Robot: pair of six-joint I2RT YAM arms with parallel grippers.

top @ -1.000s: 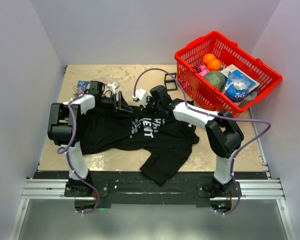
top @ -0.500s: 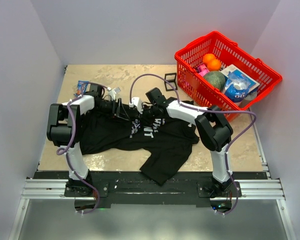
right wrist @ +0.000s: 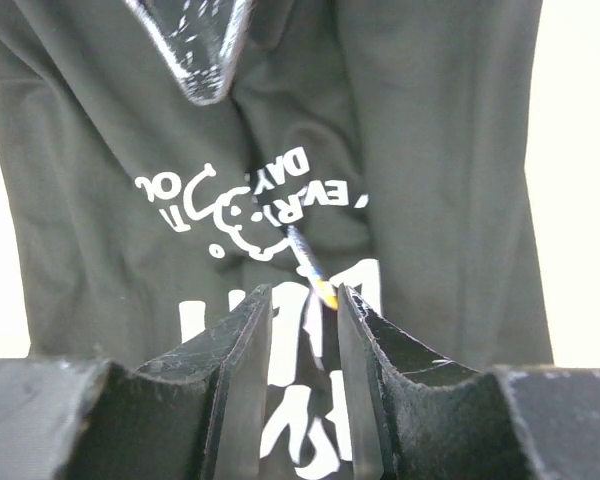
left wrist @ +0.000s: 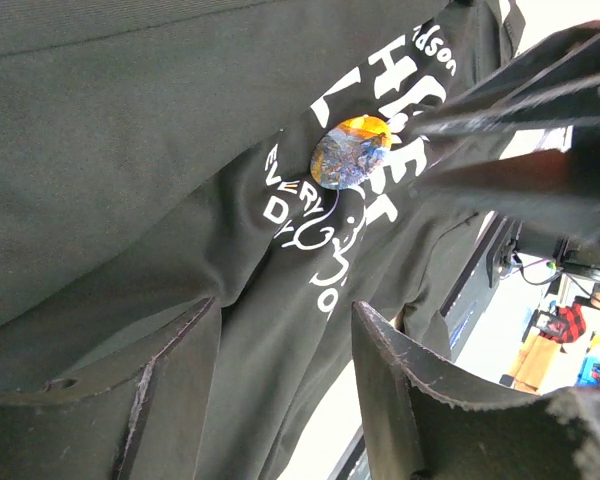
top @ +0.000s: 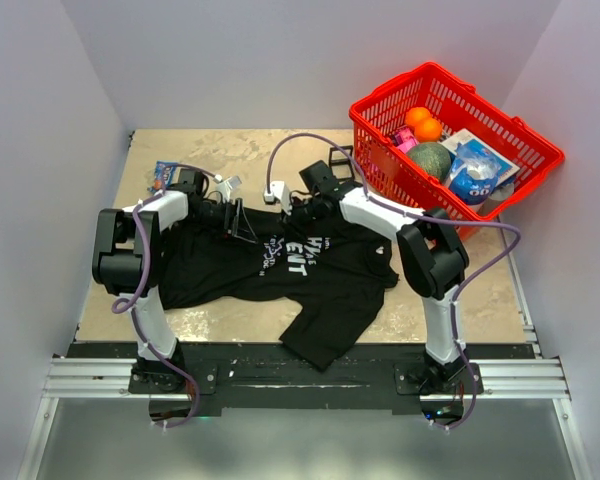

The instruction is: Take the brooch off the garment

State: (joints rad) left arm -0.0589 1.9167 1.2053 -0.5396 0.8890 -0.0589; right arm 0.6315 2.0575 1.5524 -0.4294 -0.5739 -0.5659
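Observation:
The black T-shirt (top: 280,275) with white lettering lies flat between the arms. The brooch (left wrist: 350,153) is a small round blue-grey and orange piece pinned on the lettering. In the right wrist view it shows edge-on (right wrist: 308,260), its orange end touching the tip of the right-hand finger (right wrist: 365,340). My right gripper (right wrist: 303,300) is narrowly open, its fingertips just below the brooch and not clamping it; it is over the chest print in the top view (top: 292,212). My left gripper (left wrist: 287,320) is open, its fingers over the shirt just left of the lettering in the top view.
A red basket (top: 435,70) with fruit and packets stands at the back right. A black wire cube frame (top: 340,160) sits beside it, behind the right wrist. A blue packet (top: 163,175) lies at the back left. Grey walls close in the table.
My right wrist swung left toward the left gripper, then drew back a little to the right. My left gripper eased slightly nearer onto the shirt.

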